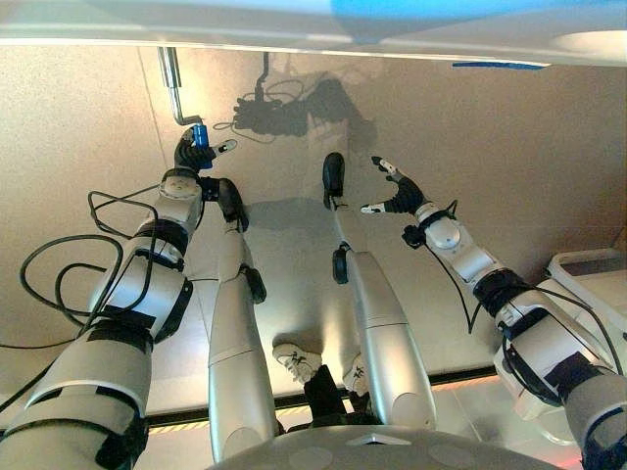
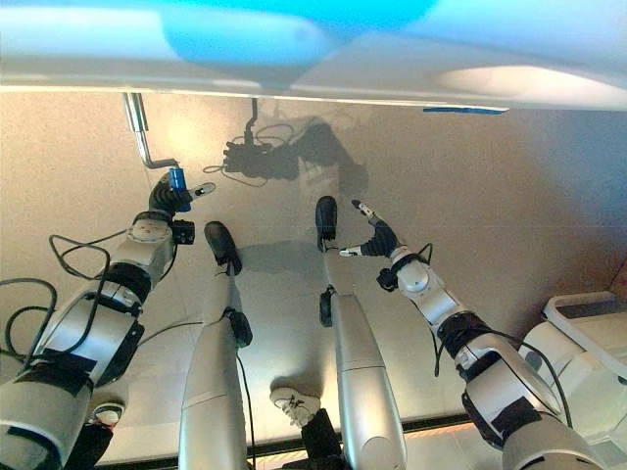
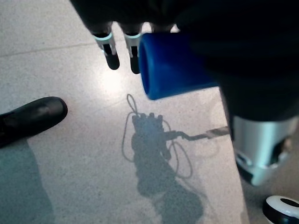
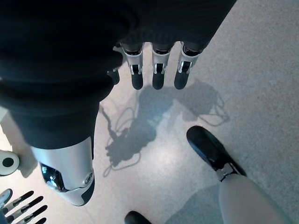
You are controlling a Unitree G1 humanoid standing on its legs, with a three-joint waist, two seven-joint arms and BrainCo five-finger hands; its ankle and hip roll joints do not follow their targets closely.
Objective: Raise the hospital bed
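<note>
The hospital bed's white edge (image 1: 294, 34) runs across the far side of the view. Under it a bent metal crank rod (image 1: 172, 88) hangs down and ends in a blue handle (image 1: 200, 134). My left hand (image 1: 189, 155) is open around that blue handle (image 3: 173, 65), which lies across the palm in the left wrist view with the dark fingertips (image 3: 112, 58) beside it. My right hand (image 1: 397, 193) hovers over the floor well to the right of the crank, fingers (image 4: 156, 74) straight and holding nothing.
A white plastic unit (image 1: 593, 269) stands on the floor at the right edge. A small white caster (image 3: 282, 208) sits on the floor near the left hand. Speckled beige floor lies between the two hands.
</note>
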